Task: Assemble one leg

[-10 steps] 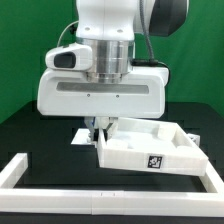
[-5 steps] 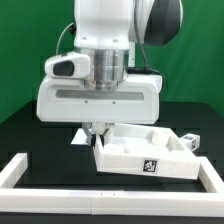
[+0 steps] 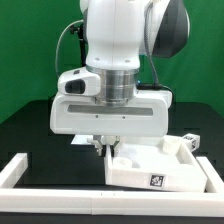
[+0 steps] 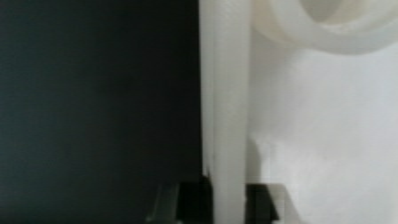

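My gripper [image 3: 108, 147] is shut on the rim of the large white tray-like piece [image 3: 150, 172], which lies low over the black table at the exterior view's right. A marker tag [image 3: 155, 181] shows on the tray's front wall. In the wrist view the tray's rim wall [image 4: 222, 100] runs straight between my two dark fingertips [image 4: 180, 201]. One leg [image 3: 188, 141], a small stubby white block with a tag, stands just behind the tray's far right corner. No other legs show.
A white U-shaped rail [image 3: 22, 170] runs along the exterior view's left and right and the table's front edge. A small white piece [image 3: 78, 141] peeks out behind the arm. A green backdrop stands behind the table.
The arm has moved toward the exterior view's right and lower, carrying the tray with it. The tray now sits nearer the front rail. The leg has stayed put.
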`<state>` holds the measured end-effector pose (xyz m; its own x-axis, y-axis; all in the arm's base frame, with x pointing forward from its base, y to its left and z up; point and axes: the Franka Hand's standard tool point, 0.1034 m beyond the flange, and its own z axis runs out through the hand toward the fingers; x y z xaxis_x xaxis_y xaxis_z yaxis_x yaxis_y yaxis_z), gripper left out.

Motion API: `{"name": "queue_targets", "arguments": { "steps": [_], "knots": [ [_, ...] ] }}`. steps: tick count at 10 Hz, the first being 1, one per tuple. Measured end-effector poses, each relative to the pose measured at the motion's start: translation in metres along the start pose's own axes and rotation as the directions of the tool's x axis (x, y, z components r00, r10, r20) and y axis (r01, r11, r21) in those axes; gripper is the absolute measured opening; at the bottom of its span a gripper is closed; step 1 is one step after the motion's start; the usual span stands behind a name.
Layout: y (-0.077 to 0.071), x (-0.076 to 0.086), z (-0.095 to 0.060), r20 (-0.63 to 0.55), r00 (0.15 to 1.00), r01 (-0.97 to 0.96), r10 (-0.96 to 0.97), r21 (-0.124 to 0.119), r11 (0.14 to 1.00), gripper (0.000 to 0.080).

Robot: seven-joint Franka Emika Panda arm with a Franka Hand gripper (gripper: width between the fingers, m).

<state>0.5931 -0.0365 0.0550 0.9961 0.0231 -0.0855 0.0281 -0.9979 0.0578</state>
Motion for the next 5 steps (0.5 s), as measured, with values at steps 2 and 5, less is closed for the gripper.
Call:
{"name": "queue_targets", "arguments": {
  "steps": [2,5],
  "knots": [
    [-0.006,-0.002,0.005,0.017,1.000,0.005,-0.005,0.001,1.000,0.0049],
    [-0.013,-0.006,0.009,0.025,1.000,-0.014,0.014,0.001,1.000,0.0049]
  ]
}}
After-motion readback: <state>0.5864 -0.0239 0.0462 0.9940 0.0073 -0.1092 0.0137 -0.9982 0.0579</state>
